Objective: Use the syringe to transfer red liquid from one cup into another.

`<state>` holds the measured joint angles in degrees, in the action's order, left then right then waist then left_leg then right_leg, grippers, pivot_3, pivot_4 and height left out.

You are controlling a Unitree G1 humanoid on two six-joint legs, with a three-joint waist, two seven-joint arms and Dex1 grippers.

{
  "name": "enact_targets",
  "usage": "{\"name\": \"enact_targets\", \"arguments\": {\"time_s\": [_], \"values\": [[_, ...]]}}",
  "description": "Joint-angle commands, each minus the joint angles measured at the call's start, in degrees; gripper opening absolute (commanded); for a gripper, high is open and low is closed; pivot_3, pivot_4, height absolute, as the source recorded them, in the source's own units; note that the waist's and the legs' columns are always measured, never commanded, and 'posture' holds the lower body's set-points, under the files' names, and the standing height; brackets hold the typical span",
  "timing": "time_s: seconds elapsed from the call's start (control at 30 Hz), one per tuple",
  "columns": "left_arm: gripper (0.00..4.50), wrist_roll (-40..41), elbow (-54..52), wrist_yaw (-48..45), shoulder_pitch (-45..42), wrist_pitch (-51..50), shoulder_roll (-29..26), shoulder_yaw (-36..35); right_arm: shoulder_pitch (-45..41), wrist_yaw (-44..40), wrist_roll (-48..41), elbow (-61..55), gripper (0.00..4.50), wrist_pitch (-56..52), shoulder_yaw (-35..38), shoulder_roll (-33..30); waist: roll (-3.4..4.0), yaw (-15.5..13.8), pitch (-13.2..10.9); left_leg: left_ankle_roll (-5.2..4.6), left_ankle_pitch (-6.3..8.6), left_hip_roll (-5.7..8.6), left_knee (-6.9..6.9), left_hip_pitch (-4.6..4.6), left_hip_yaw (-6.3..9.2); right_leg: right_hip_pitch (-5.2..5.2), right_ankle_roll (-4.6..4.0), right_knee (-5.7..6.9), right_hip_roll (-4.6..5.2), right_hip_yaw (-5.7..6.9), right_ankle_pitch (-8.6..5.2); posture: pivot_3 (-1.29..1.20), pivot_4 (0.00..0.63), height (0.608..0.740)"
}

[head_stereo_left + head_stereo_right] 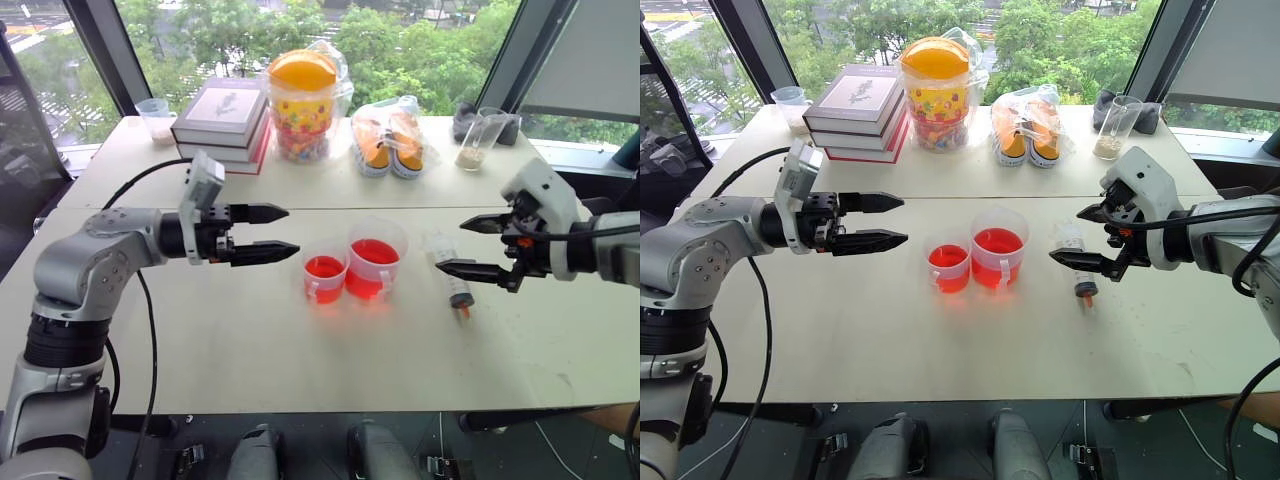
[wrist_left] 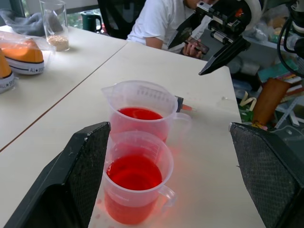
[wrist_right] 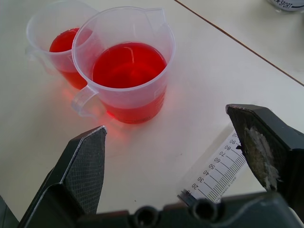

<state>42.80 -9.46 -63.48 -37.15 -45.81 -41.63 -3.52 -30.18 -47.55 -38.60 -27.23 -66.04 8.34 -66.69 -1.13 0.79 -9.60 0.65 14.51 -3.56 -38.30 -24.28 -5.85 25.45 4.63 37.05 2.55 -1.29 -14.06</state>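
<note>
Clear plastic, red-tinted contents; four views, risks noted per view.

Left eye view. Larger cup (image 1: 376, 258) and smaller cup (image 1: 325, 277) stand touching on the white tabletop (image 1: 250, 340), both holding red liquid (image 1: 374, 252). Syringe (image 1: 449, 272) lies flat just right of the larger cup, orange tip toward the robot. Left end effector (image 1: 262, 233) hovers left of the cups, fingers apart, empty. Right end effector (image 1: 468, 246) hangs over the syringe, fingers apart, empty. Risk: the syringe is round and could roll or skid if pinched off-centre.

Right eye view. Same layout. Books (image 1: 857, 110), a yellow-lidded jar (image 1: 937, 92), bagged shoes (image 1: 1027, 130) and a glass (image 1: 1114, 128) sit along the far edge, well apart from the work. Risk: the right arm, reaching low, could nudge the larger cup and slop liquid.

Left wrist view. Smaller cup nearest, larger cup just behind it, both between the open pads (image 2: 90, 156). Right end effector seen beyond. A seated person (image 2: 159, 21) is past the tabletop's end. Risk: a forward drift of this arm would push one cup into the other; both are light and near half full, so likely to tip.

Right wrist view. Syringe barrel with printed scale lies between the spread fingers (image 3: 83, 166), toward one side. Risk: closing now may catch only the barrel's edge, flicking it away, or press the plunger.
</note>
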Motion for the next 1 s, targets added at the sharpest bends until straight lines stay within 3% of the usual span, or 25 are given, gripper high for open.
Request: {"name": "enact_targets", "arguments": {"time_s": [0.03, 0.67, 0.9, 1.0], "values": [[4.12, 1.07, -1.32, 0.53, -0.47, -0.16, -0.19, -1.34, -1.40, 0.55, -0.27, -0.51, 4.42, -0.03, 1.14, -0.29, 0.00, 0.00, 0.00, 0.00, 0.00, 0.00, 0.00, 0.00, 0.00, 0.00, 0.00, 0.00, 0.00, 0.00, 0.00, 0.00, 0.150, 0.740], [4.12, 0.97, 0.66, 0.25, -0.76, 1.77, 2.04, -1.22, -3.76, 2.03, 0.74, 3.13, 4.42, -2.45, -1.34, -0.96, 0.00, 0.00, 0.00, 0.00, 0.00, 0.00, -0.01, 0.00, 0.00, -0.01, 0.00, 0.01, 0.00, 0.00, 0.00, 0.00, 0.150, 0.740], [4.12, 0.43, 0.36, 0.57, -0.21, 3.28, 4.79, 0.08, -17.93, -0.90, 8.02, 20.74, 4.42, -3.85, -15.77, 0.46, 0.00, 0.15, 0.00, 0.00, 0.00, 0.00, -0.03, 0.03, -0.04, -0.01, -0.03, 0.00, 0.00, -0.04, 0.00, 0.00, 0.150, 0.740], [4.12, -0.05, -0.03, 0.84, 1.17, 4.26, 5.72, 0.27, -27.54, -5.20, 14.09, 35.20, 4.42, -3.96, -25.22, 3.21, 0.00, 0.29, 0.00, 0.00, 0.00, 0.01, -0.03, 0.02, -0.06, 0.01, -0.02, 0.00, 0.00, -0.05, 0.00, 0.00, 0.150, 0.740]]}}
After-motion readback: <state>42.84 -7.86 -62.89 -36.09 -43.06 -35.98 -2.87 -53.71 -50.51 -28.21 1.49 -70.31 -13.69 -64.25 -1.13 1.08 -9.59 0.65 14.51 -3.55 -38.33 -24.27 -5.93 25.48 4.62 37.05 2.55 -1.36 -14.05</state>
